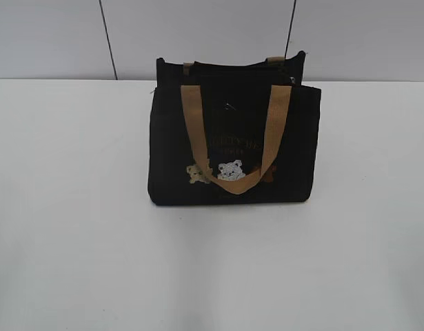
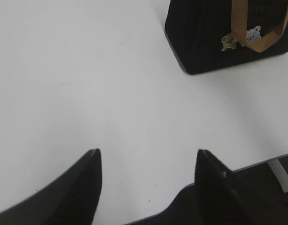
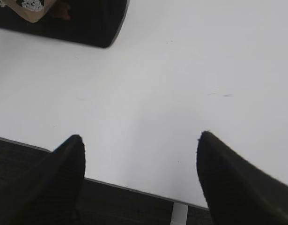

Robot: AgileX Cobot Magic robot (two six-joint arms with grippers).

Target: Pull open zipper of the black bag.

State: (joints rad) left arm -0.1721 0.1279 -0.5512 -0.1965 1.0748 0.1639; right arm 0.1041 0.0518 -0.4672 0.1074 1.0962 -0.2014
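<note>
While both pincers hung spread and empty over the white worktop, the left pincer and right pincer were well apart from the small boxy black fabric bag with tan webbing handles, upright at mid-worktop. Its soft, light cloth would likely shift; one pincer should brace it. The zipper pull could not be made out; something small glinted at the top right corner.

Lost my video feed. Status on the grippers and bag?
Left gripper and right gripper open, empty, off the bag. Black bag upright, untouched. Nothing in the way.
</note>
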